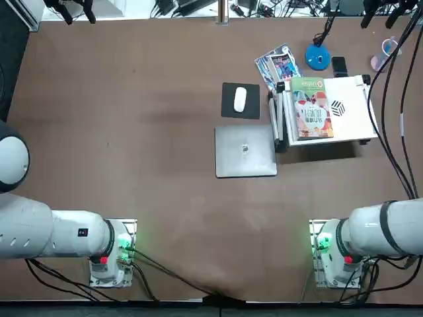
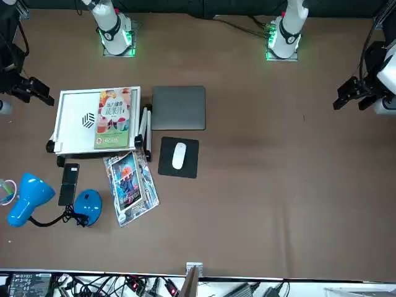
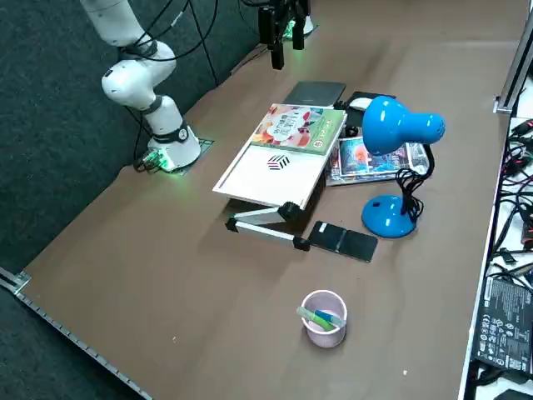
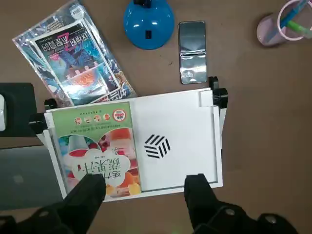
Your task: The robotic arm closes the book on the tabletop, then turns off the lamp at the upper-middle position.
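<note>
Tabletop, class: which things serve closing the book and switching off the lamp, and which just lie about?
Job: thin green book; blue desk lamp; black right gripper, open above the brown table.

Lying about: grey laptop; white mouse; black mat; glossy blue booklet; pinkish cup; white stand supporting the book.

One book (image 1: 312,109), one booklet (image 2: 129,185), one lamp (image 3: 386,215), one laptop (image 1: 245,151), one mouse (image 1: 240,100), one phone (image 4: 192,52), one cup (image 3: 325,320), two pens (image 3: 315,318).
</note>
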You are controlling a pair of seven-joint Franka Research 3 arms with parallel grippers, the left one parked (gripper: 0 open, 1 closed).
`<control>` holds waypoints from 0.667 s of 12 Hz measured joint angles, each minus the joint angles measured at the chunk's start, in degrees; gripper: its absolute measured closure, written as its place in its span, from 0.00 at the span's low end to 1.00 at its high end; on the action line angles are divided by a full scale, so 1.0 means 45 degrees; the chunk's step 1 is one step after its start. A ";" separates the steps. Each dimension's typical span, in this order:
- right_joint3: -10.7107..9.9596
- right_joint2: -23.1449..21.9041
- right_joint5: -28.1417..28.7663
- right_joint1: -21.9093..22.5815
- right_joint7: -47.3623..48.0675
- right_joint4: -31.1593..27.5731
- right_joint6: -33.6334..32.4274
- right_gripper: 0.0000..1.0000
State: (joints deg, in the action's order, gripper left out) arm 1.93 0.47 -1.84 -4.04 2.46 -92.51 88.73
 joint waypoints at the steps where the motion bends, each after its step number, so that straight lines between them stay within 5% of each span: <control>1: 0.0001 0.0000 0.0001 0.0009 0.0000 -0.0006 0.0044 0.00; 8: 0.0001 0.0000 0.0001 0.0027 -0.0001 -0.0183 0.0282 0.00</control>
State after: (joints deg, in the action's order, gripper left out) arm 1.94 0.47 -1.83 -3.92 2.45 -93.34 90.00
